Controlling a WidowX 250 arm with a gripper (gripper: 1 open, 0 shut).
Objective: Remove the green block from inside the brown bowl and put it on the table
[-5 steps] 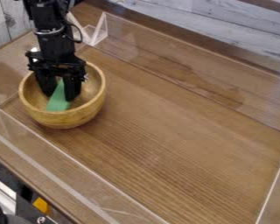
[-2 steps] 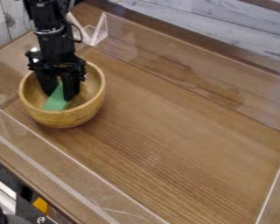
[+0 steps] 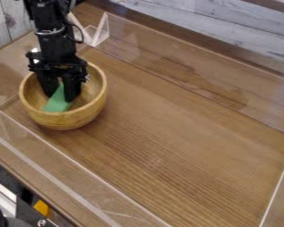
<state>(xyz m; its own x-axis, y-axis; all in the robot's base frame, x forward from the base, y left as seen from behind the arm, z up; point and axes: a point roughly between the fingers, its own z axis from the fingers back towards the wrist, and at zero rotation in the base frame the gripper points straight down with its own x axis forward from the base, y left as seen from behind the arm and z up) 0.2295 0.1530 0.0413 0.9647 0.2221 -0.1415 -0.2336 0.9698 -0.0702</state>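
The brown bowl [image 3: 64, 113] sits on the table [image 3: 180, 133] at the left. Inside it the green block [image 3: 64, 99] leans tilted, its upper end between my gripper's fingers. My black gripper [image 3: 64, 87] reaches straight down into the bowl and is shut on the block's upper part. The block's top end is hidden by the fingers.
Clear plastic walls [image 3: 61, 168] edge the table at the front, the left and the far side. A white plank wall stands behind. The wood-grain surface stretches to the right of the bowl.
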